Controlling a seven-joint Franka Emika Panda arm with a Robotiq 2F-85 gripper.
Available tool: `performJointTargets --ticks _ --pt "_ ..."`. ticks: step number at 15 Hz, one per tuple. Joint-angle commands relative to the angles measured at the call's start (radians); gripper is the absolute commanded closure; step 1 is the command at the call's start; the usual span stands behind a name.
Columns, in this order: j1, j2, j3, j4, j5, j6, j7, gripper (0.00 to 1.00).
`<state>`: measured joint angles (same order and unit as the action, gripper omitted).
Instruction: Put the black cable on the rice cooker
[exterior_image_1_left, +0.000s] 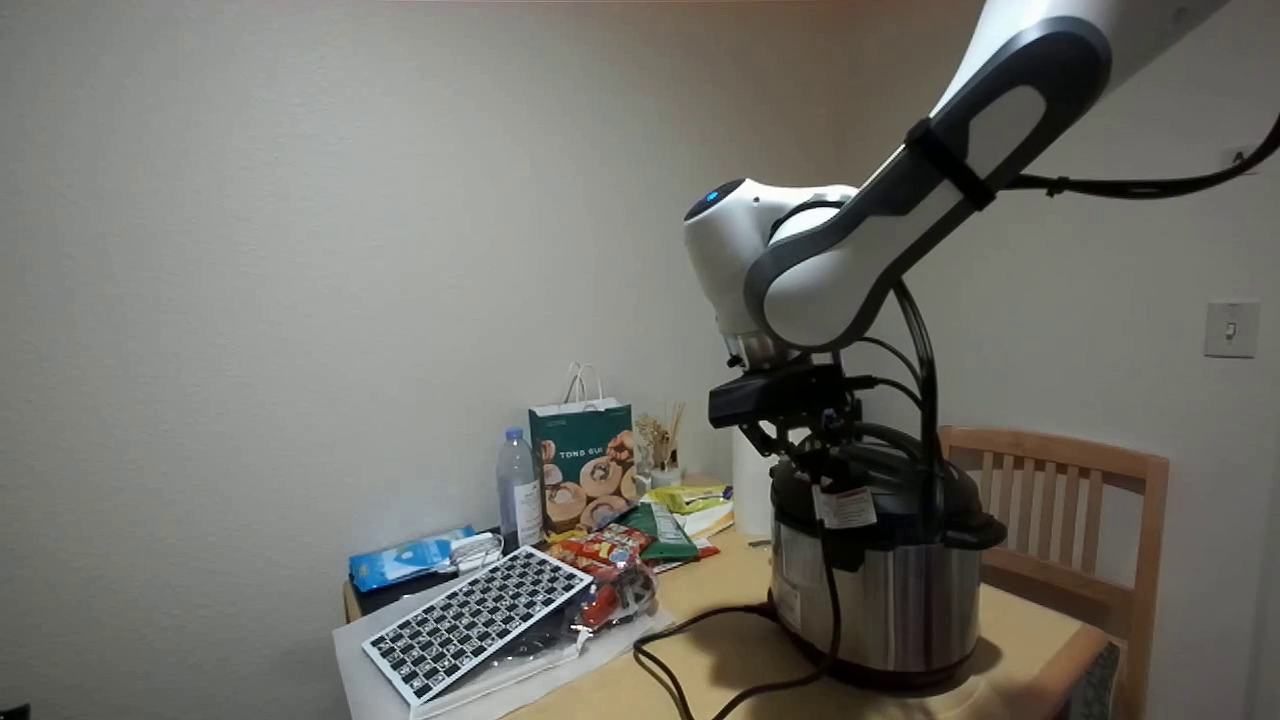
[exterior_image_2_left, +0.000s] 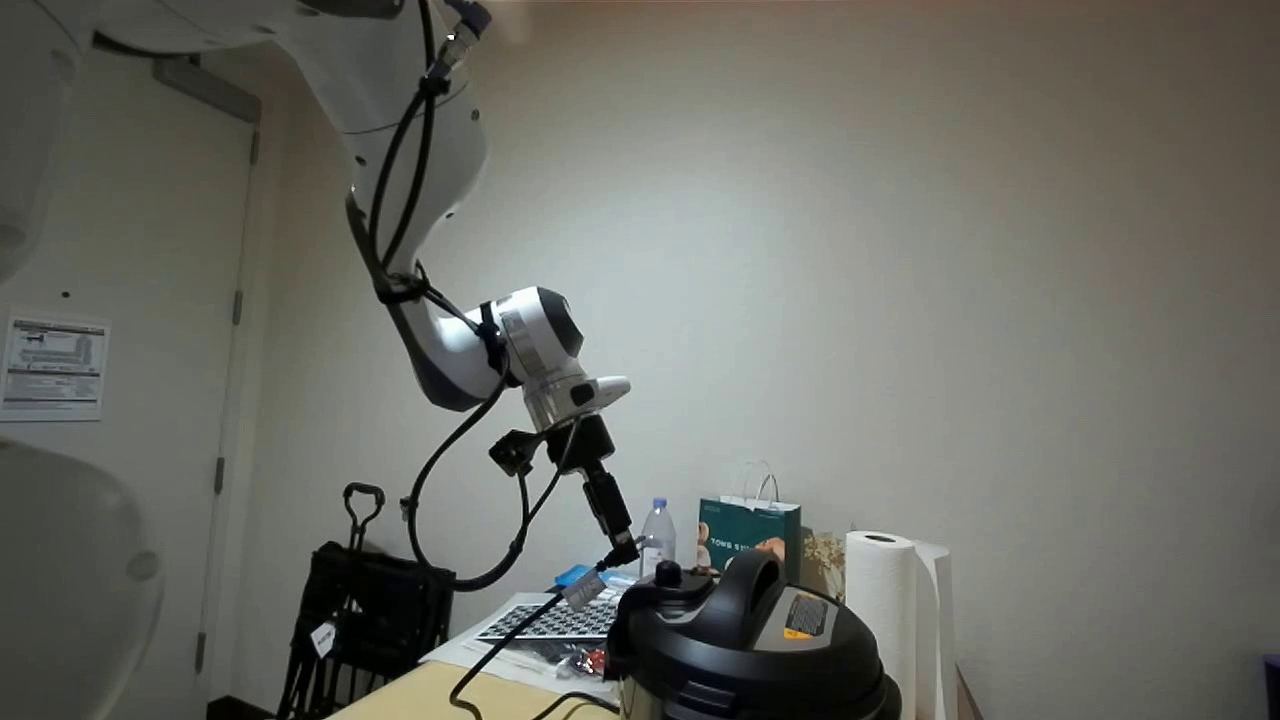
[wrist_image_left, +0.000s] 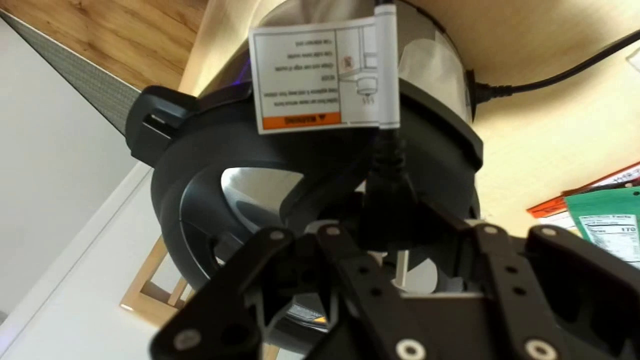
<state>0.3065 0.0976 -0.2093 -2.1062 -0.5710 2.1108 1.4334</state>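
Observation:
The rice cooker (exterior_image_1_left: 885, 610) stands upright on the table, steel body and black lid; it also shows in an exterior view (exterior_image_2_left: 850, 640) and the wrist view (wrist_image_left: 280, 147). My gripper (wrist_image_left: 390, 215) is shut on the plug end of the black cable (wrist_image_left: 387, 187), beside and slightly above the lid. A white warning label (wrist_image_left: 300, 80) hangs on the cable near the plug. The cable hangs down and loops on the table (exterior_image_1_left: 836, 610), seen also in an exterior view (exterior_image_2_left: 512, 635). Its other end enters the cooker's side near the base (wrist_image_left: 550, 81). Fingertips are dark against the lid.
A checkered board (exterior_image_1_left: 480, 625) and snack packets (exterior_image_1_left: 610, 545) lie on the table (exterior_image_1_left: 720, 570). A bottle (exterior_image_1_left: 520, 490), a green paper bag (exterior_image_1_left: 585, 465) and a paper towel roll (exterior_image_2_left: 880, 620) stand behind. A wooden chair (exterior_image_1_left: 1060, 510) is beyond the cooker.

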Motion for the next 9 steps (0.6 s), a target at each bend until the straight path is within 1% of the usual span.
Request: performJointTargets --ticks 1,2,3,5,7,9 --pt "-0.084 -0.003 0.087 -0.002 -0.008 -0.006 0.007 0.71" --pt "-0.084 -0.003 0.088 -0.003 -0.008 -0.006 0.009 0.71" --pt "-0.088 -0.023 0.082 -0.011 -0.010 -0.009 0.035 0.89" --pt "-0.118 -0.077 0.092 -0.035 -0.033 -0.041 0.116 0.89" --pt "-0.152 -0.147 0.109 -0.063 -0.071 -0.109 0.210 0.89" --pt "-0.185 -0.221 0.132 -0.081 -0.105 -0.210 0.280 0.89"
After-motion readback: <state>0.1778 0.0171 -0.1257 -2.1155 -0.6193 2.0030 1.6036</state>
